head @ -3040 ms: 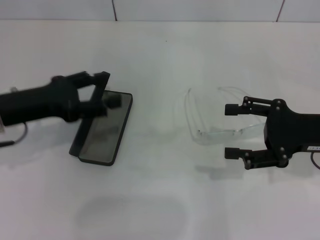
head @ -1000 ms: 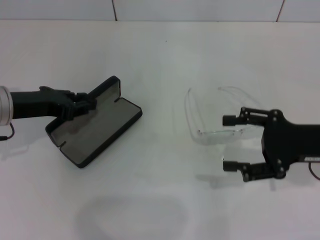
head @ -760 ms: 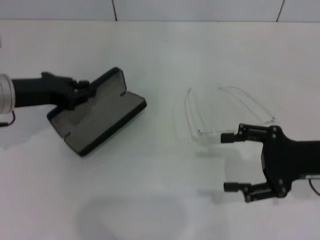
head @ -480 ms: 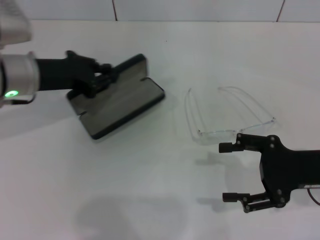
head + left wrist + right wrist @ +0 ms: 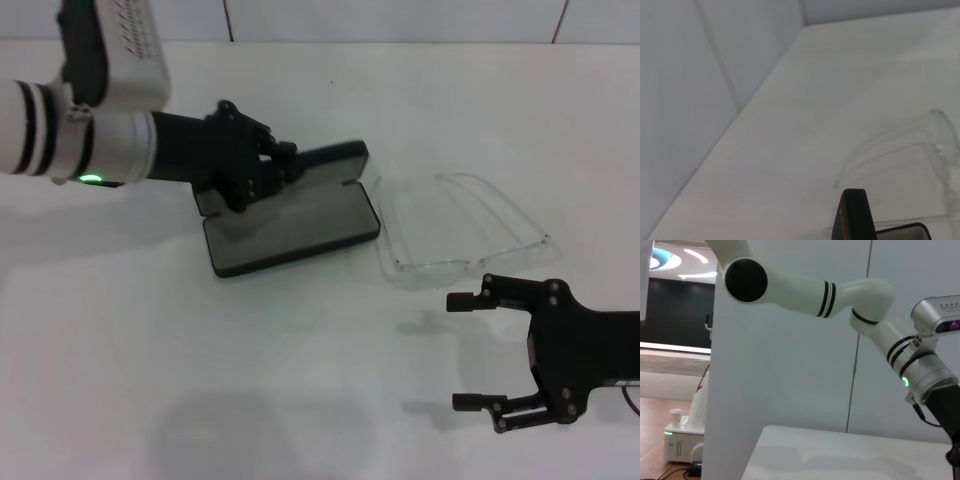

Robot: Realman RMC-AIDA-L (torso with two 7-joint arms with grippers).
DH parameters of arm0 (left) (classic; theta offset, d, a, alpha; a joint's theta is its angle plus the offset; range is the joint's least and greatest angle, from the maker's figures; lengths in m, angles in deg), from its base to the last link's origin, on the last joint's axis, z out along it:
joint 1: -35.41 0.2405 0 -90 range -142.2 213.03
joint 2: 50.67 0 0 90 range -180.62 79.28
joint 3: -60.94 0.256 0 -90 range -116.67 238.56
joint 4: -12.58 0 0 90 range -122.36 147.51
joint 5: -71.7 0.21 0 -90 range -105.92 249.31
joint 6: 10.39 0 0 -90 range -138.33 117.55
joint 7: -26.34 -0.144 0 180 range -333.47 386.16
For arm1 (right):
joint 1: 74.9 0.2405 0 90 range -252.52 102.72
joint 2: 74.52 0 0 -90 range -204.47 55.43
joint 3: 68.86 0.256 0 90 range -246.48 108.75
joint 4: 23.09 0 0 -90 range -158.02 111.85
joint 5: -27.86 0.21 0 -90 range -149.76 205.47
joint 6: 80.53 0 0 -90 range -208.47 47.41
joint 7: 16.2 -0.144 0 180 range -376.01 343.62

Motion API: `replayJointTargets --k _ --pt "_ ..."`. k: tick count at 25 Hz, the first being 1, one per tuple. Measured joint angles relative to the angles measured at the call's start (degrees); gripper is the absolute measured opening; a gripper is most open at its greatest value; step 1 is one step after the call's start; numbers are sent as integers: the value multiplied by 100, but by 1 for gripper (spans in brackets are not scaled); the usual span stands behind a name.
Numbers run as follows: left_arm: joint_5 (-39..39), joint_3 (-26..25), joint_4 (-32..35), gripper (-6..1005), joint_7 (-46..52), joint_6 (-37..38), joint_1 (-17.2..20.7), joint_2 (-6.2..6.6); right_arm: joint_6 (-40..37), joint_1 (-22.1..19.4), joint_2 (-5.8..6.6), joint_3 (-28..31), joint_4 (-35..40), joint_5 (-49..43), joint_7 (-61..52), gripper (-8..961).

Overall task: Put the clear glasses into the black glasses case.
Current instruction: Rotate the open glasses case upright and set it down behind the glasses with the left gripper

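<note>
The left gripper [image 5: 268, 172] clamped the open black glasses case [image 5: 290, 225], which touched the clear glasses [image 5: 455, 232]. The right gripper [image 5: 468, 351] hovered nearby, jaws wide and empty.

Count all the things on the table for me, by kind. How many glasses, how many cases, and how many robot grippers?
Clear glasses: 1
Black glasses case: 1, open
Robot grippers: 2, the left gripper holding the case and the right gripper open near the glasses
Total: 4

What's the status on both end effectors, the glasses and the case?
Left end effector shut on open black hard clamshell glasses case, beside clear plastic wraparound glasses. Right end effector open, empty, nearer than glasses. Nothing between.
</note>
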Motion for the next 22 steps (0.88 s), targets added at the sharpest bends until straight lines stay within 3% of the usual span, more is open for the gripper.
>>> replayJointTargets --k 13,22 --pt "-232 1146 -4 330 -170 -131 -203 -33 10 -19 30 13 27 29 0 827" --pt "-713 1235 132 374 -195 -395 43 -34 34 -28 49 18 24 23 -37 827"
